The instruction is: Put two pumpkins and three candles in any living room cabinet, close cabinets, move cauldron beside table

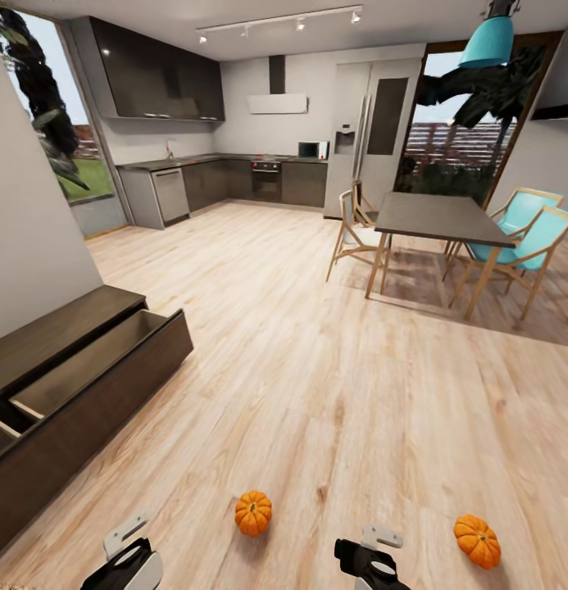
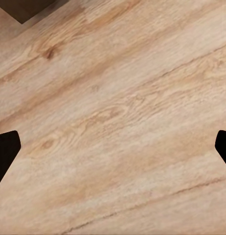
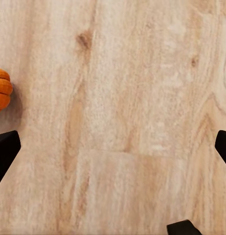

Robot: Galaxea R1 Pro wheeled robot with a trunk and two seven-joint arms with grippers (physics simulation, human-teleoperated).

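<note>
Two orange pumpkins lie on the wooden floor: one (image 1: 253,513) between my arms, the other (image 1: 477,541) to the right of my right gripper (image 1: 370,559). An orange edge of a pumpkin (image 3: 1,93) also appears in the right wrist view, beside the open right gripper (image 3: 113,152) and outside its fingers. My left gripper (image 1: 126,561) hangs open over bare floor (image 2: 113,152). At the left stands the dark-brown cabinet (image 1: 111,385), with two pale-lined drawers pulled out. The candles and the cauldron are out of view.
A tall dark dining table (image 1: 439,220) with wooden and teal chairs (image 1: 525,238) stands at the back right. A grey kitchen (image 1: 234,176) runs along the far wall. Wide wooden floor (image 1: 316,352) stretches between the cabinet and the dining set.
</note>
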